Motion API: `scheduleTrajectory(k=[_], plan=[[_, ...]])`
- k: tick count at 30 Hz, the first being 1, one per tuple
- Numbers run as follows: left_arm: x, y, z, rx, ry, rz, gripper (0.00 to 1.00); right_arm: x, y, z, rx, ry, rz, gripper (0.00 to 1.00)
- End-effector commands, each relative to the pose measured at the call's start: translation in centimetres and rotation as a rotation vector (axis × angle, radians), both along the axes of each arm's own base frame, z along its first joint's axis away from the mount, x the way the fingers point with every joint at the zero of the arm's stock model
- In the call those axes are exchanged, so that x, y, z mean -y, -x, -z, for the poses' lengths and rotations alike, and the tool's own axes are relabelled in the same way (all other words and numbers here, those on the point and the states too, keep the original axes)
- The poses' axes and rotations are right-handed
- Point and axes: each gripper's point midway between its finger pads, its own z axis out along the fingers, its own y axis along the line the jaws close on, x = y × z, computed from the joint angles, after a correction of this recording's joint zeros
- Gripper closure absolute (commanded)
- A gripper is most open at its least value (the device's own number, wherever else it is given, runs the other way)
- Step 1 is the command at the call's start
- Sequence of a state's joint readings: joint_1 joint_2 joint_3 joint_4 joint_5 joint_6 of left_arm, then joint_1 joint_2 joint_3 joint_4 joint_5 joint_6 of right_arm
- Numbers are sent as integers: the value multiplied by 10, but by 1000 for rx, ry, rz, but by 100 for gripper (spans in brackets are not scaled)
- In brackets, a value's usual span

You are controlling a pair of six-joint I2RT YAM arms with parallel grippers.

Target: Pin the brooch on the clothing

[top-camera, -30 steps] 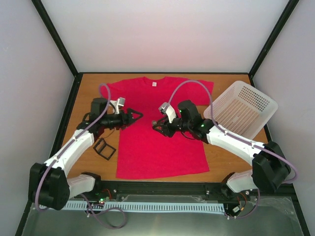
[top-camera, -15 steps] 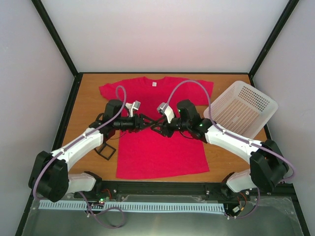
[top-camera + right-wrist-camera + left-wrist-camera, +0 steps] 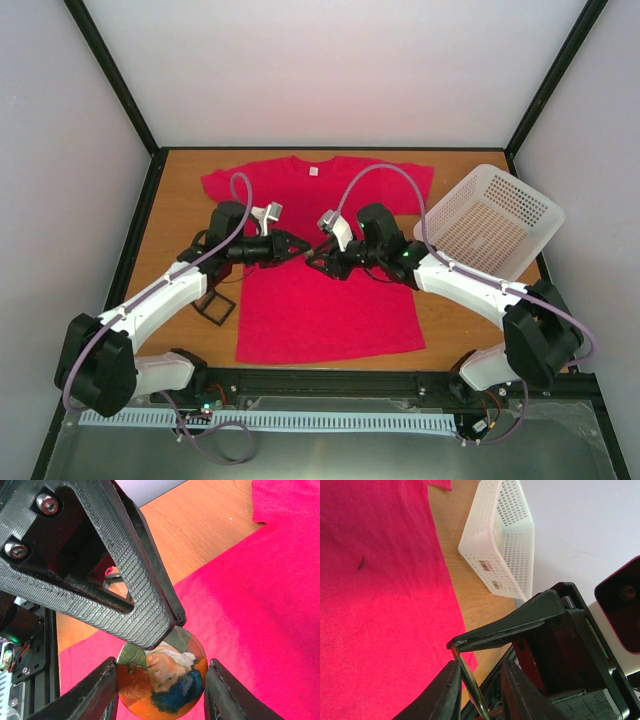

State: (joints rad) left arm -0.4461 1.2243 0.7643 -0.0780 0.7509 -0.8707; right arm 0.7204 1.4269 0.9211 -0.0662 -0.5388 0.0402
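Observation:
The clothing (image 3: 320, 300), a crimson T-shirt, lies flat on the table. Above its chest the two grippers meet tip to tip. My right gripper (image 3: 314, 256) (image 3: 162, 662) is shut on the brooch (image 3: 162, 677), a round pin with a portrait on orange, gripped by its rim. My left gripper (image 3: 300, 244) (image 3: 480, 669) straddles the same brooch (image 3: 467, 680), seen edge-on. The pin rests against one left finger (image 3: 445, 690), with a gap to the other. A left finger (image 3: 135, 590) overlaps the brooch's face in the right wrist view.
A white perforated basket (image 3: 500, 220) (image 3: 505, 535) stands tilted at the right of the table. A small black frame-like case (image 3: 213, 303) lies left of the shirt, under the left arm. Bare wood (image 3: 180, 200) shows around the shirt.
My left arm has swung right from over the shirt's left side to meet the right gripper, and its jaws have narrowed around the brooch. The right arm has hardly moved.

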Motion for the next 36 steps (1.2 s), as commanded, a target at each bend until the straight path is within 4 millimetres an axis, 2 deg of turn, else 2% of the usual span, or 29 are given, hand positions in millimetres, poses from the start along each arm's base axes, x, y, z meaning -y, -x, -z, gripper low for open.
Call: scheduleTrajectory(k=[1,6,14,21,22,24,27,30,32,36], plan=[[3,6,-17,24,36,18,76,-6,-4,-13,38,-33,-13,58],[4,7,-16,15,39,22,80,-7,-4,-17,44,-44,-9,58],[2,9,-21,11,48,7,98,-2,-7,-15,56,-30,19,57],[0,7,-22,3,60,-25,99,5,-9,-19,81,-35,65,60],[0,7,-22,5,58,-22,96,5,-9,-19,80,-35,64,60],[-1,5,-17,0,34,-30,75,5,-7,-19,83,-36,53,60],[-2,4,-17,21,16,-30,60,4,-7,-19,81,-32,43,59],[-1,5,-13,12,16,-23,53,1,-5,-20,77,-39,25,59],[1,4,-11,8,16,-13,53,-1,-5,-21,74,-44,16,58],[8,2,-10,8,12,10,60,-2,-4,-21,70,-49,8,58]])
